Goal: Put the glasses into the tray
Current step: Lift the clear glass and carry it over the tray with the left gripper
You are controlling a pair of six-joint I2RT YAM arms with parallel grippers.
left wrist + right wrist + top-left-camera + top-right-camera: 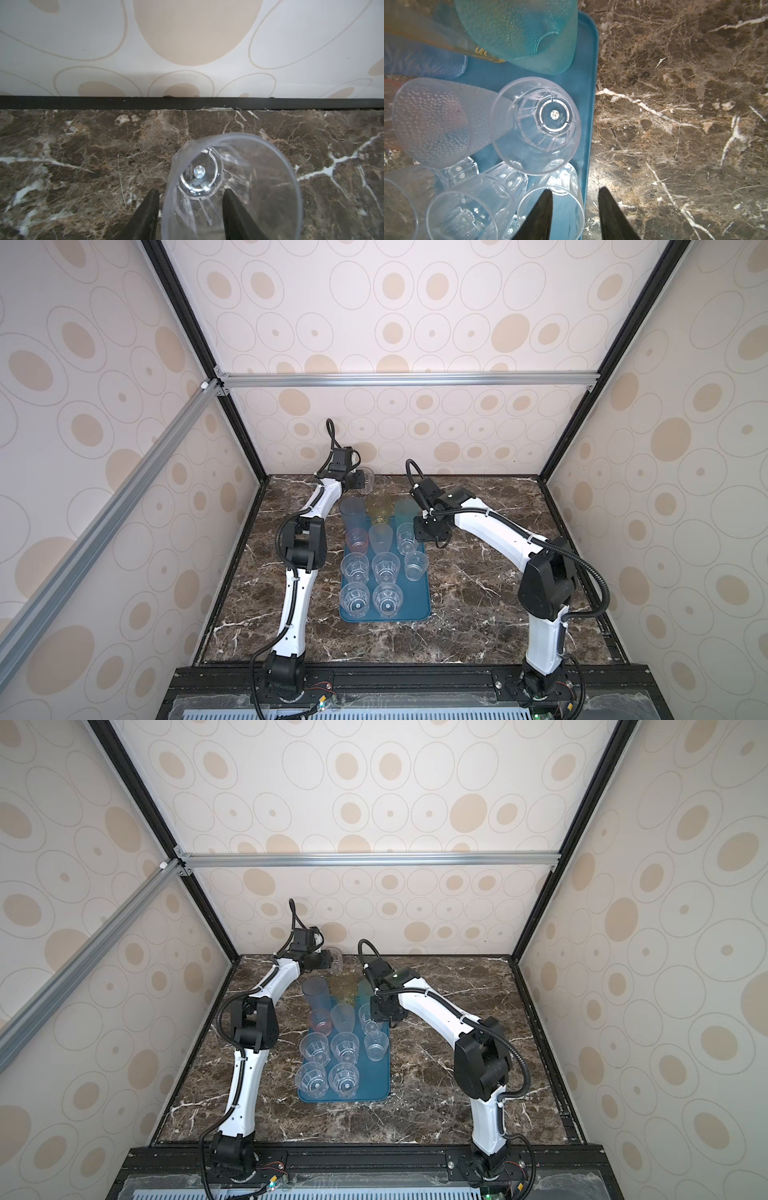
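Left wrist view: left gripper (190, 191) is straddling a clear glass (249, 176) beyond the tray (415, 603), grip unclear; right wrist view: right gripper (574, 189) is hovering part-open, empty, over the tray's rim, other glasses (355, 599) standing inside.

My bench: dark brown marble tabletop (478, 593), white-veined. Walls (395, 323) papered cream with beige ovals enclose it behind and on both sides. Black posts (237, 435) rise from its far corners; a silver bar (407, 379) crosses above its far edge.
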